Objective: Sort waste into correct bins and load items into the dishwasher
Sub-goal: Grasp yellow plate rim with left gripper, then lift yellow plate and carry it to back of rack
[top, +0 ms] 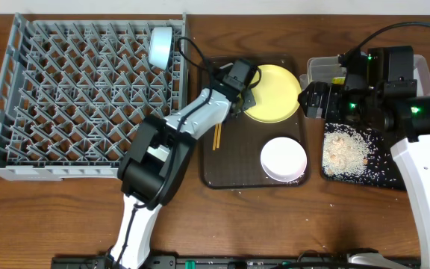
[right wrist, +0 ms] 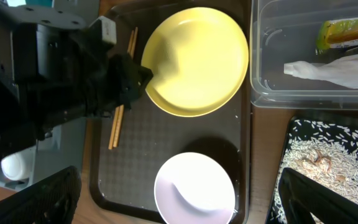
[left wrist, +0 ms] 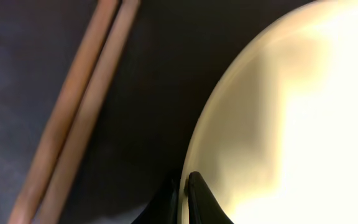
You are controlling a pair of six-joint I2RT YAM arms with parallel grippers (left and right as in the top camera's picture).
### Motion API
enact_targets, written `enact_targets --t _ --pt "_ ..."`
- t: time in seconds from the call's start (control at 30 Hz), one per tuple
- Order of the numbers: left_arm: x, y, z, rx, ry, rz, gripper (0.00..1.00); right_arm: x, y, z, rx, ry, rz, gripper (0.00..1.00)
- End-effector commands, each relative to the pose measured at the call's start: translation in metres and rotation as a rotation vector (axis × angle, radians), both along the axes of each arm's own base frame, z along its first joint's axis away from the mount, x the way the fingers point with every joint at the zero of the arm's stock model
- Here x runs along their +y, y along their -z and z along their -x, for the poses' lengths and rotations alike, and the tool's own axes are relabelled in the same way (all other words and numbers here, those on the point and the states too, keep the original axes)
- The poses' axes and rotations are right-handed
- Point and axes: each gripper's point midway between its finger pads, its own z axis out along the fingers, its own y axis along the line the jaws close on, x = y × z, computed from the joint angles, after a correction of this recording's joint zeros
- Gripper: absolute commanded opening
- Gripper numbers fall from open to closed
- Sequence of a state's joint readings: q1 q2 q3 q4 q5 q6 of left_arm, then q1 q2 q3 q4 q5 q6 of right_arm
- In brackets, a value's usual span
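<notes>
My left gripper (top: 246, 96) is shut on the left rim of the round yellow plate (top: 276, 93), which lies on the brown serving tray (top: 234, 161). In the left wrist view the plate's rim (left wrist: 194, 149) runs between the two closed jaws (left wrist: 184, 199), and the wooden chopsticks (left wrist: 73, 124) lie just left of it. The white bowl (right wrist: 194, 190) sits below the plate. A light blue bowl (top: 161, 46) stands in the grey dish rack (top: 73, 90). The clear tub (right wrist: 257, 62) holds the wrapper (right wrist: 347, 31) and white paper (right wrist: 334, 68). Rice scraps (top: 346, 149) fill the black tray (top: 323, 176).
The right arm (top: 394, 90) hovers over the tub and the black tray. The left arm (top: 170, 142) reaches across the rack's right wall. A pale cup (right wrist: 17, 165) shows at the left edge of the right wrist view. A few rice grains lie on the wooden table (top: 334, 202).
</notes>
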State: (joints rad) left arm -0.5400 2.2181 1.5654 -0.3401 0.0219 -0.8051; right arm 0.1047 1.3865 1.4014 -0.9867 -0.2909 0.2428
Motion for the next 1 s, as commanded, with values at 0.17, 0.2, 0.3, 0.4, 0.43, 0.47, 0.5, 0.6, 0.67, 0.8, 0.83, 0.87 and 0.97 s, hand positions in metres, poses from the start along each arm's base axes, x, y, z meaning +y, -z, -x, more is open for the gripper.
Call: enact_targets --t 0.17,0.2,0.3,0.4,0.43,0.47,0.5,0.6,0.67,0.8,0.83,0.87,0.97 --pt "0.04 -0.062 -0.028 -0.143 0.078 -0.049 0.07 -0.002 -0.001 -0.001 -0.007 -0.003 0.008 0.99" --pt "0.042 -0.075 -0.03 -0.174 0.102 -0.056 0.08 -0.002 -0.001 -0.001 -0.007 -0.003 0.008 0.99" --pt "0.048 -0.114 -0.034 -0.265 0.165 -0.085 0.07 -0.002 -0.001 -0.001 -0.007 -0.003 0.008 0.99" --pt "0.058 -0.151 -0.034 -0.351 0.193 -0.13 0.07 -0.002 -0.001 -0.001 -0.007 -0.003 0.008 0.99" --pt "0.063 -0.163 -0.034 -0.378 0.188 -0.156 0.07 -0.002 -0.001 -0.001 -0.007 -0.003 0.008 0.99" --pt "0.07 -0.176 -0.034 -0.41 0.182 -0.192 0.08 -0.002 -0.001 -0.001 -0.007 -0.003 0.008 0.99" --pt "0.078 -0.188 -0.033 -0.435 0.172 -0.227 0.07 -0.002 -0.001 -0.001 -0.007 -0.003 0.008 0.99" --pt "0.105 -0.221 -0.031 -0.507 0.136 -0.369 0.07 -0.002 -0.001 -0.001 -0.007 -0.003 0.008 0.99" --pt "0.127 -0.241 -0.03 -0.545 0.102 -0.488 0.07 -0.002 -0.001 -0.001 -0.007 -0.003 0.008 0.98" --pt "0.164 -0.272 -0.028 -0.583 0.094 -0.711 0.07 -0.002 -0.001 -0.001 -0.007 -0.003 0.008 0.99" --pt "0.17 -0.277 -0.029 -0.587 0.12 -0.757 0.07 -0.002 -0.001 -0.001 -0.007 -0.003 0.008 0.99" --pt "0.175 -0.28 -0.031 -0.589 0.151 -0.801 0.07 -0.002 -0.001 -0.001 -0.007 -0.003 0.008 0.99" --pt "0.194 -0.287 -0.037 -0.585 0.217 -0.908 0.08 -0.002 -0.001 -0.001 -0.007 -0.003 0.008 0.99"
